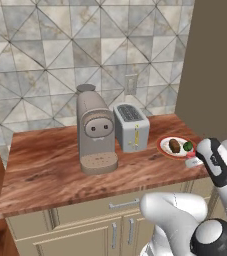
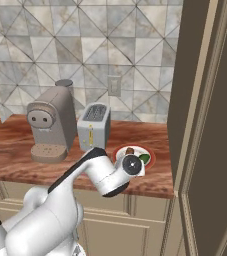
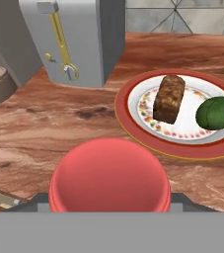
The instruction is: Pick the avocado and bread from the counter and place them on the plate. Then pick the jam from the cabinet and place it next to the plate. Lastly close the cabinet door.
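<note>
While the bread [image 3: 168, 98] and avocado [image 3: 217, 112] lie on the plate [image 3: 133, 131]

The fingers [image 3: 109, 197] grip the jam [image 3: 109, 176] at the plate's 7 o'clock; next, lower it onto the bench [image 3: 44, 138].

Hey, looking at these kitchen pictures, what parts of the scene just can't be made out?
- Gripper finger tips: hand view, hidden behind the jam lid.
- Whether the jam already rests on the counter: hand view, its base is cut off at the bottom.
- Jam in the right base view: the robot's wrist covers it.
- Plate near side: right base view, same wrist.
- Cabinet door: right base view, cut off by the edges.
</note>
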Controlling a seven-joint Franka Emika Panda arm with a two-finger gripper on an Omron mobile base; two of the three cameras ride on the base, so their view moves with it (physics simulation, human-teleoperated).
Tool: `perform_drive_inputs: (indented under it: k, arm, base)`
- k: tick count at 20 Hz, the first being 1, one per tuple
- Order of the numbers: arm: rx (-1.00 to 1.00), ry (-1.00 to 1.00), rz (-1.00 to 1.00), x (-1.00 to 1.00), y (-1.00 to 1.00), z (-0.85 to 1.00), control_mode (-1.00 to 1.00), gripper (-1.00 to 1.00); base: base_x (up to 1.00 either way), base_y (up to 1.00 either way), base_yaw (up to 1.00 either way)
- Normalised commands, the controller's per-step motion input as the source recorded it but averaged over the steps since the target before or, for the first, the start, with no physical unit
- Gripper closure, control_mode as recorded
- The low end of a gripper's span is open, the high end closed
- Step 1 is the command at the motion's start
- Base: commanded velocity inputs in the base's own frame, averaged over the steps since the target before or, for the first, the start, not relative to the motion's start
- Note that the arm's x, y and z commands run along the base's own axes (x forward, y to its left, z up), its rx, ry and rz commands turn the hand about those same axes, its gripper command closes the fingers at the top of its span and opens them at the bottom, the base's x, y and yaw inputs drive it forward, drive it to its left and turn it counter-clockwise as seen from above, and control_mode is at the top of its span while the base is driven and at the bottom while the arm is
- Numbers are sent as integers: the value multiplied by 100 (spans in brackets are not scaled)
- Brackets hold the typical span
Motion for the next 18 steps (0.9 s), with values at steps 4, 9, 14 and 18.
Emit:
perform_drive_inputs:
  k: [4,9,14,18]
  arm:
    - [0,-2,1,0,4,-19,-100,100]
    - [0,-4,0,0,8,-11,-100,100]
    - [0,-6,0,0,13,-2,-100,100]
    - [0,-3,0,3,12,-7,-100,100]
  base:
    - [0,0,0]
    - [0,0,0]
    - [0,0,0]
    - [0,0,0]
